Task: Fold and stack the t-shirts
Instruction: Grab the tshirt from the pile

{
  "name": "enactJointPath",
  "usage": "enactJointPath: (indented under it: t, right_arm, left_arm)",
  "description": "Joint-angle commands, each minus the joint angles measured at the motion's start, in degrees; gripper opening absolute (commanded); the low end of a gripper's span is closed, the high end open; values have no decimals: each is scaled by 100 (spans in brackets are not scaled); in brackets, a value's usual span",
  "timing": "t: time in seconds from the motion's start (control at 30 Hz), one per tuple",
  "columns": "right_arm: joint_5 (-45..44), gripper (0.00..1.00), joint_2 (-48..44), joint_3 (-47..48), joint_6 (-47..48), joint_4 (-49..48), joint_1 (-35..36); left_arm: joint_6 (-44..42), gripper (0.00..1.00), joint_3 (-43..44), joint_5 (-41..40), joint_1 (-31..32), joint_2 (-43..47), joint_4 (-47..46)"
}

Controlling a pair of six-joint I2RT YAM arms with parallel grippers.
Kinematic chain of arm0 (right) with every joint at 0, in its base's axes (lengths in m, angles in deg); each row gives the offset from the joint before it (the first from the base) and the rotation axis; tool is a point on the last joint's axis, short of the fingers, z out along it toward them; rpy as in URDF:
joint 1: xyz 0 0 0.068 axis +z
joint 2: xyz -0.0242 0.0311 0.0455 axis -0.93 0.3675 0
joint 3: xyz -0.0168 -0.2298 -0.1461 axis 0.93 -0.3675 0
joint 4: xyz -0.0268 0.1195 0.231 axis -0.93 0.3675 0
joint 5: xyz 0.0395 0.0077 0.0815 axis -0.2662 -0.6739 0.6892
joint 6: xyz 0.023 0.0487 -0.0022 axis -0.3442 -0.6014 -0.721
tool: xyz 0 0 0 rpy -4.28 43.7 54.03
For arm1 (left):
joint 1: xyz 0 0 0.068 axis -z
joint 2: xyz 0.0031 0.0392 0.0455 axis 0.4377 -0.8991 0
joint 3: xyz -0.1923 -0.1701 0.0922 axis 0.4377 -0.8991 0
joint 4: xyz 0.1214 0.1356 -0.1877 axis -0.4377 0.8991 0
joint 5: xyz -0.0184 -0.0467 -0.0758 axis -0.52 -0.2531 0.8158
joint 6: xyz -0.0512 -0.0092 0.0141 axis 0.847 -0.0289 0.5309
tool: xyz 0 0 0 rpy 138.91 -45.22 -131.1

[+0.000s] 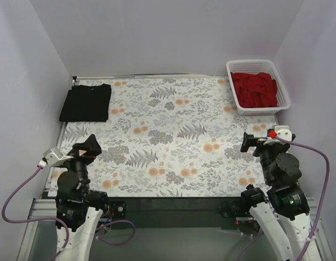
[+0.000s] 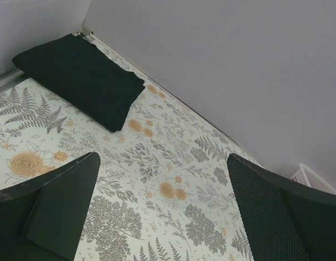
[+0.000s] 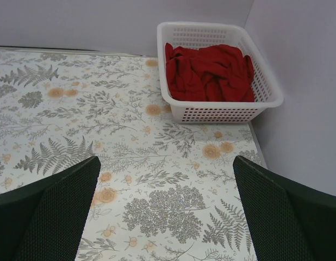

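A folded black t-shirt (image 1: 86, 101) lies at the table's far left corner; it also shows in the left wrist view (image 2: 78, 76). Several crumpled red t-shirts (image 1: 256, 88) fill the white basket at the far right and show in the right wrist view (image 3: 209, 72). My left gripper (image 1: 87, 147) is open and empty near the front left, its jaws wide apart over the patterned cloth (image 2: 162, 209). My right gripper (image 1: 250, 141) is open and empty near the front right, well short of the basket (image 3: 165, 209).
The white lattice basket (image 1: 279, 81) stands against the right wall at the back. A floral-patterned cloth (image 1: 168, 136) covers the table. Pale walls close in the left, back and right sides.
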Motion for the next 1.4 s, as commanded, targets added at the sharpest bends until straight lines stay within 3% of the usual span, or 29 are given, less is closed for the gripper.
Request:
enactJointPath:
  t: [0.0, 0.27, 0.47, 0.7, 0.83, 0.97, 1.17, 1.3, 1.37]
  right_arm:
    - [90, 98, 194, 162, -32, -331, 16]
    - [125, 98, 1256, 478, -111, -797, 24]
    - [406, 98, 3136, 1556, 20, -859, 24]
    - [-94, 98, 5615, 3025, 82, -876, -282]
    - [414, 83, 6697, 3773, -181, -903, -985]
    - [1029, 76, 7803, 4432, -472, -982, -1644]
    - [1469, 59, 8972, 5092, -647, -1245, -2163]
    - [1610, 41, 9589, 5312, -744, -1351, -2313]
    - [1689, 41, 9878, 5409, -771, -1377, -2357]
  left_arm:
    - [-8, 98, -30, -68, 11, 52, 0]
    - [62, 98, -4, -32, 10, 34, 131]
    - [124, 98, 32, 20, 11, -133, 246]
    - [80, 98, 23, 117, 10, -212, 228]
    - [62, 98, -3, 134, 19, -203, 202]
    - [54, 98, -4, 196, 19, -265, 167]
    - [54, 98, 5, 231, 10, -370, 149]
    - [10, 98, 5, 328, 10, -432, 123]
    - [1, 98, 5, 363, 10, -440, 105]
